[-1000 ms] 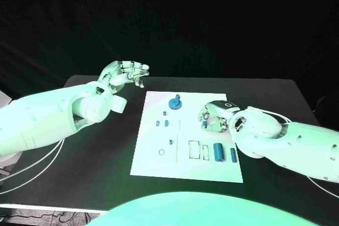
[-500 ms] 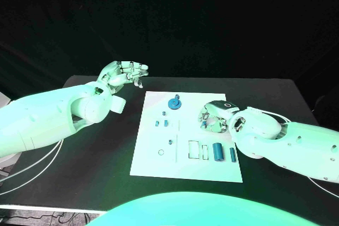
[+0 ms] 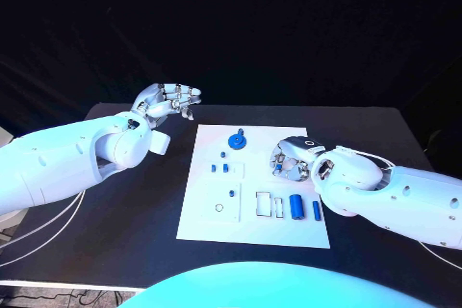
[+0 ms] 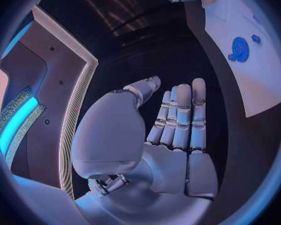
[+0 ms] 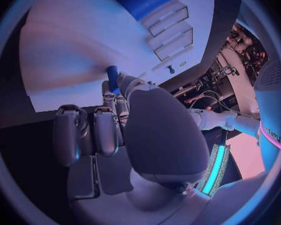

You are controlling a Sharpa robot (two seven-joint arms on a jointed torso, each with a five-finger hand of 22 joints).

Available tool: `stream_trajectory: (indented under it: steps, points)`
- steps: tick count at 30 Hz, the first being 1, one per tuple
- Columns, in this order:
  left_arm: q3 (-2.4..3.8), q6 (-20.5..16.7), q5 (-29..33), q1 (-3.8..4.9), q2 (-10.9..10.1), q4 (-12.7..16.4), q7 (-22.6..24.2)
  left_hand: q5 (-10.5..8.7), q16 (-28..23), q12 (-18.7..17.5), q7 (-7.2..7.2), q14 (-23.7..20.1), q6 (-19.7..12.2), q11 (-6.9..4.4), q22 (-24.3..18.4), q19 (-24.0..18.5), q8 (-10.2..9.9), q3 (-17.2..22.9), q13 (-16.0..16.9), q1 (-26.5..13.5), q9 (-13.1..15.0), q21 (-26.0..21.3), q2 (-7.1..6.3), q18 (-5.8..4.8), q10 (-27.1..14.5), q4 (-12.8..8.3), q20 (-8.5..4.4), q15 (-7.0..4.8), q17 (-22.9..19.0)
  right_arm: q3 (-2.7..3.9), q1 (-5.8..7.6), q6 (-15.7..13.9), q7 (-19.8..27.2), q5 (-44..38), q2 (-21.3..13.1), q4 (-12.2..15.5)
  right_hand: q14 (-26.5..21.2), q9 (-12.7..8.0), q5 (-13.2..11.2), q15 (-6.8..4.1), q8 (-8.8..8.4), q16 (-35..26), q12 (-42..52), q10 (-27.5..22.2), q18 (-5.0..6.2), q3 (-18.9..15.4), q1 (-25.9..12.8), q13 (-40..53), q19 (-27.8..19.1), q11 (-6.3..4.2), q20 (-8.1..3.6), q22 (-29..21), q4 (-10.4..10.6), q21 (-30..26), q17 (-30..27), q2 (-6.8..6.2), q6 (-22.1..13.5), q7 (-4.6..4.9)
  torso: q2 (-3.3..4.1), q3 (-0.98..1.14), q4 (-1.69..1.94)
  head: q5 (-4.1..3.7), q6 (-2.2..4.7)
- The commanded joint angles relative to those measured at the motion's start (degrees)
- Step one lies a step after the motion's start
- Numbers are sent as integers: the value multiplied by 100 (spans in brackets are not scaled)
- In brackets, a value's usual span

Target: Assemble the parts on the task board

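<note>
Tabletop: your white task board [image 3: 207, 218] lies mid-table.
Right hand [image 3: 292, 158]: fingers pinch a blue peg [image 5: 112, 78] over the board, unchanged.
Left hand [image 3: 167, 99]: fingers spread, empty, unmoved.

We see white task board [image 3: 252, 224] flat on counter. Blue gear [image 3: 237, 141] lies near its far edge. Four small blue pegs [image 3: 219, 167] left of middle. Two blue cylinders [image 3: 304, 207] upright-long near right edge. Right hand [image 3: 292, 160] pinches small blue part [image 5: 112, 78].
</note>
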Motion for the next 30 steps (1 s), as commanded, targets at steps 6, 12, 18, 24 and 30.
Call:
stream_trajectory:
  steps: [6, 12, 18, 24, 30]
  points:
    - [5, 71, -11, 7, 4, 8, 26, 23, 30, 26, 69, -26, -36, -8, -8, 31, 26, -14, 10, 48, -9, -39, 31, 84, -35, 11, -8, 22, -10, -3, -10, -93, -19, -162, 5, 24, 229, 72, -20, -73, 89, 25, 7, 594, -115, 230, 6, 186, 431, -390, -80, 1298, -238, 229, 32, 33, 97, -10, 1, 1, 2, -17, 1]
    - [5, 61, -10, 6, 9, 4, 25, 22, 32, 29, 69, -25, -37, -7, -9, 32, 29, -15, 10, 44, -10, -39, 34, 84, -37, 16, -7, 22, -10, -3, -11, -201, -2, -206, 8, 45, 240, 130, -40, -104, 147, 45, 25, 769, -140, 318, -20, 282, 458, -426, -108, 1344, -387, 371, 79, 12, 171, -25, -4, -1, 3, -25, 1]
    - [5, 50, -9, 6, 14, 2, 24, 22, 32, 29, 69, -25, -37, -7, -9, 32, 29, -15, 10, 44, -10, -39, 34, 84, -37, 16, -7, 22, -10, -3, -12, -320, 12, -249, 15, 72, 246, 168, -72, -116, 188, 57, 25, 848, -155, 395, -6, 341, 475, -437, -122, 1369, -502, 457, 107, -14, 221, -23, -1, -1, 5, -28, 1]
    - [5, 37, -8, 6, 16, 0, 25, 22, 35, 37, 71, -24, -41, -7, -10, 33, 34, -16, 11, 37, -11, -41, 42, 84, -43, 26, -6, 24, -10, -2, -13, -406, 12, -298, -6, 117, 246, 185, -82, -120, 202, 59, 23, 886, -164, 460, 2, 366, 485, -440, -129, 1383, -548, 509, 113, -23, 236, -24, -5, -5, 3, -25, 1]
    - [5, 27, -5, 6, 21, -3, 27, 22, 35, 37, 71, -24, -41, -7, -10, 33, 34, -16, 11, 37, -11, -41, 42, 84, -43, 26, -6, 24, -10, 4, 17, -411, -5, -265, -80, 244, 249, 191, -82, -121, 207, 67, 21, 897, -169, 482, -1, 374, 490, -440, -131, 1390, -560, 537, 128, -28, 243, -23, -11, -9, 4, -22, 1]
